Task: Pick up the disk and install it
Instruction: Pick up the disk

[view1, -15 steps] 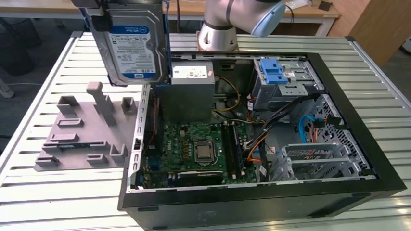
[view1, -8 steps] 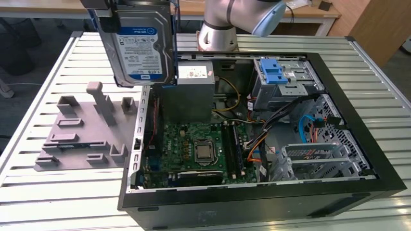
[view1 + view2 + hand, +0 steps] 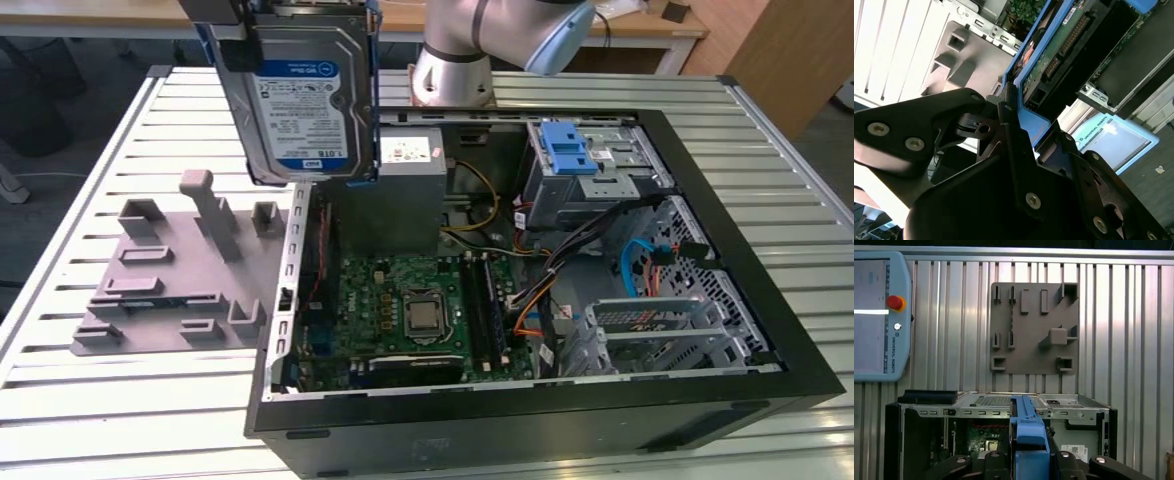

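The gripper [image 3: 1021,125] is clamped tight across the disk in its blue carrier, black fingers [image 3: 961,117] pinching the drive from both sides. In the exterior view the disk [image 3: 310,100] hangs upright, label facing the camera, high in the air and touching nothing. It sits over the open computer case's [image 3: 747,250] wall on the exterior view's left, just beside the grey fixture plate [image 3: 160,280].

Deeper in the case are the power supply [image 3: 400,190], the motherboard [image 3: 414,310] and, well apart from the disk, the silver cage [image 3: 587,160] with its blue latch.

The risks, as a judgement: the hold is across the drive's top end only, so the heavy drive could tilt or slip. A low pass could clip the case wall, and loose cables [image 3: 641,260] near the cage could snag it.
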`<state>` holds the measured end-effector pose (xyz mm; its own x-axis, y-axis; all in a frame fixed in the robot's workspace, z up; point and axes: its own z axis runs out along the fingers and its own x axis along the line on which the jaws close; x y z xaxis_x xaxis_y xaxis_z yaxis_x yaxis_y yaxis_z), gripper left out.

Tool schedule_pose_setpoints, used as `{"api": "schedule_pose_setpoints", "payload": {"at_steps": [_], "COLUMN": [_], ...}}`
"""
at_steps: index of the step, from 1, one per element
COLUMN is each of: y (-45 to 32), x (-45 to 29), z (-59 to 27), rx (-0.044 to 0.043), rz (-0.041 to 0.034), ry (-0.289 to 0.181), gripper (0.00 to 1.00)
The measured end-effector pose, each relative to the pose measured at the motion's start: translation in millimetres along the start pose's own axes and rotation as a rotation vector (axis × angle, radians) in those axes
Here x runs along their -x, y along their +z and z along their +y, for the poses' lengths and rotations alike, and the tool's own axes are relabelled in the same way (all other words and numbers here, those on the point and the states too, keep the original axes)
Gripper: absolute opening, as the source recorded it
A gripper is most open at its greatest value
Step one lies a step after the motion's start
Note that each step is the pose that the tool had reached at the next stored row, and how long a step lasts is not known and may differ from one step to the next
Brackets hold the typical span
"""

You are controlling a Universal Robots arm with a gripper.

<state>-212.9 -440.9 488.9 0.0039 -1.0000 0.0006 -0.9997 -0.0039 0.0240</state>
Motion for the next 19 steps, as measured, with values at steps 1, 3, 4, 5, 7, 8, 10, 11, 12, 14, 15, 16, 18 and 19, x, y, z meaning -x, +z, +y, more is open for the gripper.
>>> {"api": "schedule_pose_setpoints", "payload": {"at_steps": [1,3,4,5,7,8,10,11,12,14,15,16,18,19], "y": [0.0,0.0,0.1,0.1,0.1,0.1,0.2,0.2,0.2,0.2,0.2,0.2,0.3,0.4], "x": [-0.7,-2.0,-2.6,-3.1,-4.1,-4.6,-5.4,-5.7,-6.0,-6.7,-7.0,-7.5,-8.5,-9.1], "z": [-1.2,-3.5,-4.9,-6.5,-10.0,-12.1,-16.9,-19.7,-22.4,-28.1,-31.0,-34.0,-39.3,-42.0], "rx": [0.0001,0.0,0.0,-0.0001,0.0001,0.0,0.0,0.0,0.0,0.0,0.0,0.0,0.0,0.0001], "rz": [0.0002,0.0003,0.0003,0.0004,0.0007,0.0007,0.0006,0.0006,0.0006,0.0006,0.0006,0.0006,0.0006,0.0006], "ry": [0.0,0.0,0.0,0.0,0.001,0.001,0.001,0.001,0.001,0.001,0.001,0.001,0.001,0.001], "gripper": [0.36,0.36,0.36,0.36,0.36,0.36,0.36,0.36,0.36,0.36,0.36,0.36,0.36,0.36]}}
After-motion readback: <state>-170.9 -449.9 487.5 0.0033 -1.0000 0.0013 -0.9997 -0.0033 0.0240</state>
